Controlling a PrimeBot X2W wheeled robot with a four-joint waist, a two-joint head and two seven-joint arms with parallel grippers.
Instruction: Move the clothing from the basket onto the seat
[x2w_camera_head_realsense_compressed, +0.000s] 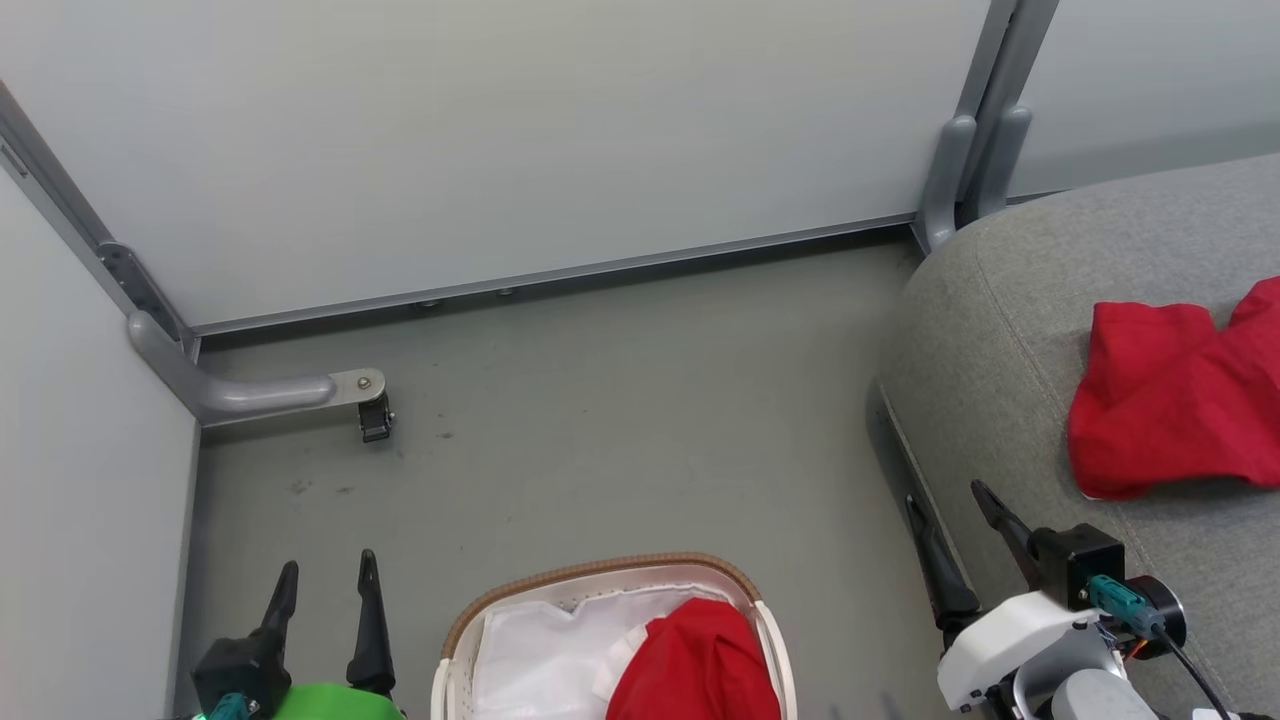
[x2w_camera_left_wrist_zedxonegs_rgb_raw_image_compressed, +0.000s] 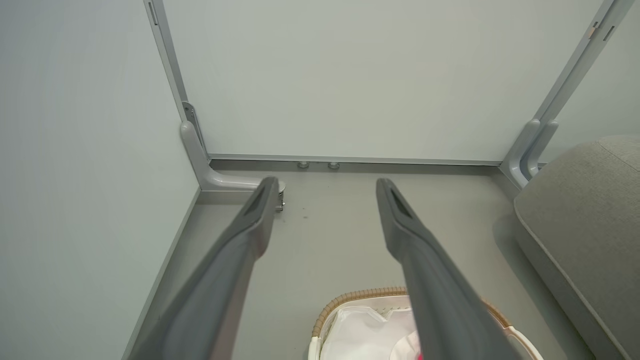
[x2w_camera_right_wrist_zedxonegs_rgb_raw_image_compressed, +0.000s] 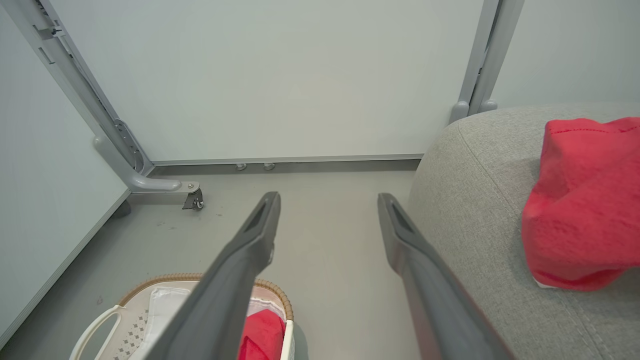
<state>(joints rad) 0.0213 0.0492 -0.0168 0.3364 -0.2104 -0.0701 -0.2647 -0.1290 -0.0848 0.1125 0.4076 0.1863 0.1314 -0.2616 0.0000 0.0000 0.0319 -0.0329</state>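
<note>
Head view, looking down on a grey floor (x2w_camera_head_realsense_compressed: 620, 400) boxed in by pale wall panels (x2w_camera_head_realsense_compressed: 500, 140).

Bottom centre: basket (x2w_camera_head_realsense_compressed: 600, 570) standing on the floor, with a brown woven rim and a white liner (x2w_camera_head_realsense_compressed: 540, 650) showing on its left side. One red garment (x2w_camera_head_realsense_compressed: 695, 660) lies bunched in its right half, with a strip of white trim at the garment's left edge.

Right side: seat (x2w_camera_head_realsense_compressed: 1000, 330), grey woven fabric, with its rounded corner toward the panels. A second red garment (x2w_camera_head_realsense_compressed: 1170, 400) lies crumpled on top of it near the view's right edge, a sliver of white under its lower hem. It is well apart from the basket.

Lower left: left gripper (x2w_camera_head_realsense_compressed: 328, 560) over the floor just left of the basket, fingers spread, nothing between them.

Lower right: right gripper (x2w_camera_head_realsense_compressed: 945, 492) beside the seat's front edge, between basket and seat. Its fingers are likewise apart and empty. Neither gripper touches cloth.

Left wrist view: both fingers parted over bare floor, with the basket rim under the one on that view's right.

Right wrist view: fingers parted, one crossing over the basket, the other running along the seat's side.

A metal bracket (x2w_camera_head_realsense_compressed: 270, 392) with a small caster (x2w_camera_head_realsense_compressed: 375, 425) sits at the foot of the left panel.
</note>
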